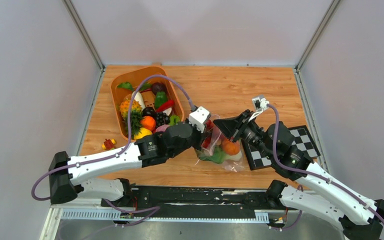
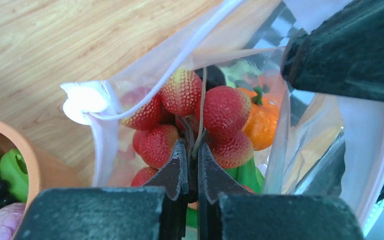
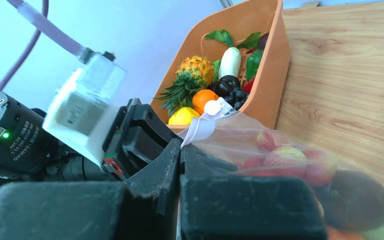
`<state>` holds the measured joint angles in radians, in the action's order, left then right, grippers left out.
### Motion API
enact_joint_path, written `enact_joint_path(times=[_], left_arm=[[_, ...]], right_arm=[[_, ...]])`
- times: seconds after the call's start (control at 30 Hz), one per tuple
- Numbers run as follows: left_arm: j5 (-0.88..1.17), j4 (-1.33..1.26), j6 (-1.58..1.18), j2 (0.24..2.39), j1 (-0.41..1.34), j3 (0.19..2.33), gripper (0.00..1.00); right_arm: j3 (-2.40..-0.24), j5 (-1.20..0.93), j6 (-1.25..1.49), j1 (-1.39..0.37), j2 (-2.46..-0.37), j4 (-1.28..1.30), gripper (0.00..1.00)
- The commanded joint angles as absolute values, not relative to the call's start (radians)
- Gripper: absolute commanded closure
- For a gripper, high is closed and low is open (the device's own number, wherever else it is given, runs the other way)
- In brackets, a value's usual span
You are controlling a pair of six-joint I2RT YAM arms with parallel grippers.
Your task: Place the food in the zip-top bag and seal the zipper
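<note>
The clear zip-top bag [image 1: 228, 156] is held up over the table in front of the arms, its mouth held open. My left gripper [image 2: 194, 147] is shut on the thin stem of a bunch of red lychees [image 2: 222, 111], which hangs inside the bag mouth [image 2: 145, 75]. An orange piece [image 2: 262, 117] and a green piece [image 2: 247, 175] lie deeper in the bag. My right gripper [image 3: 181, 145] is shut on the bag's pale zipper strip [image 3: 200, 127] at the mouth edge. The lychees [image 3: 285, 157] show through the bag wall. In the top view, the left gripper [image 1: 206, 134] and right gripper [image 1: 219, 122] meet at the bag.
The orange tub [image 1: 122, 82], with several more toy fruits and vegetables, stands at the back left, close to the bag [image 3: 275, 60]. A black-and-white checkered board [image 1: 300, 140] lies to the right under my right arm. A small red and yellow toy [image 1: 108, 144] lies at the left.
</note>
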<state>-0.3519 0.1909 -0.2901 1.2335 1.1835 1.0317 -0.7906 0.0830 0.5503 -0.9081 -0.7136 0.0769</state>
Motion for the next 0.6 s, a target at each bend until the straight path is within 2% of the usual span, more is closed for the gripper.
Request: enact_joint_path(times=[0.0,0.17,0.33,0.43,0.57], left_arm=[[-0.378,-0.145,-0.363,1.111,1.182,0.956,1.00],[-0.280,-0.219,-0.379,1.139,1.177,0.935,1.00],[-0.250,-0.029,-0.362,1.231,1.175,1.004,1.00],[-0.278,-0.045,-0.362,1.200,1.175,0.967,1.00],[-0.256,0.071,-0.285,1.179,1.170,1.048,0.81]], right_arm=[[-0.805,0.100,0.605,-0.910,-0.659,-0.121,1.00],[-0.780,0.122,0.618,-0.909,-0.636,-0.132,1.00],[-0.781,0.139,0.614,-0.910,-0.623,-0.113,1.00],[-0.778,0.169,0.608,-0.910,-0.616,-0.085,1.00],[-0.775,0.203,0.601,-0.910,-0.614,-0.055,1.00]])
